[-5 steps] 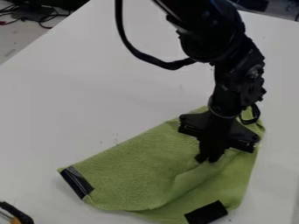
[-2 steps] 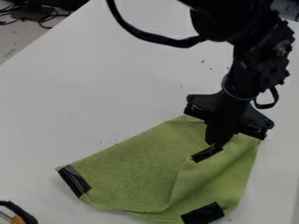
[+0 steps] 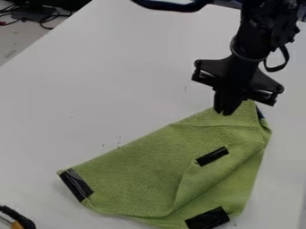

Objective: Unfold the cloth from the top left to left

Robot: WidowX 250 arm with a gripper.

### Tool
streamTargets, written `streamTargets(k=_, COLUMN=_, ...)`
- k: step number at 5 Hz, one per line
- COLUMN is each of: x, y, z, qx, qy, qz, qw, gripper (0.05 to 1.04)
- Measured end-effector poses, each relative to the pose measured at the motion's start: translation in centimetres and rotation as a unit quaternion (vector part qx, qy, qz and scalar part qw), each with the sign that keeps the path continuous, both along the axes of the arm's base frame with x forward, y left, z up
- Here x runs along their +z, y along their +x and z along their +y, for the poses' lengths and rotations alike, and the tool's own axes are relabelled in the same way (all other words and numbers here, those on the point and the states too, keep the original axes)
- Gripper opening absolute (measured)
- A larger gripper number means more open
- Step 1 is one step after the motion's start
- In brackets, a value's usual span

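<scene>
1 high view, slanting down.

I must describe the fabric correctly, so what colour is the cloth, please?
The cloth is plain green, seen in the camera view.

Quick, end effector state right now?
End effector: looks closed, at the green cloth's upper edge; whether it pinches any cloth can't be told.

Open white tabletop offers a broad lane from 9 o'clock to 11 o'clock of the green cloth, with a narrower strip at 3 o'clock. The black gripper and arm block the approach at 1 o'clock, a black hose arcs overhead at 12 o'clock, and 1 dark-and-orange object obstructs the corner at 8 o'clock.
</scene>
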State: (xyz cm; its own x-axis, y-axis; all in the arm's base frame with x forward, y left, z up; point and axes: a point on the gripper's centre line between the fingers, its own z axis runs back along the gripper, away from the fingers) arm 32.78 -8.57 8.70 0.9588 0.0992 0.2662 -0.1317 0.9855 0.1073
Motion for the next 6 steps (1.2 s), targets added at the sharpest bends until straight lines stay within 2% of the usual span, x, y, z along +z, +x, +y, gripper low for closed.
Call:
streamTargets(k=1, x=-1.8, y=-1.4, z=0.0, qx=0.029, qy=-0.014, qz=0.016, qw=0.9994, gripper=0.22)
streamTargets(k=2, x=-4.3, y=-3.6, z=-0.2, qx=0.054, qy=-0.043, qz=0.035, qw=0.997, gripper=0.475)
streamTargets(k=3, x=-5.6, y=-4.4, z=-0.4, qx=0.064, qy=-0.065, qz=0.032, qw=0.9953, gripper=0.785)
streamTargets(k=4, x=-6.6, y=-4.4, z=-0.7, qx=0.063, qy=-0.07, qz=0.034, qw=0.995, gripper=1.004)
streamTargets(k=5, x=-7.0, y=-4.3, z=-0.8, qx=0.063, qy=-0.072, qz=0.033, qw=0.9948, gripper=1.007)
streamTargets(k=6, x=-7.5, y=-4.5, z=-0.8, qx=0.058, qy=-0.073, qz=0.038, qw=0.995, gripper=0.948)
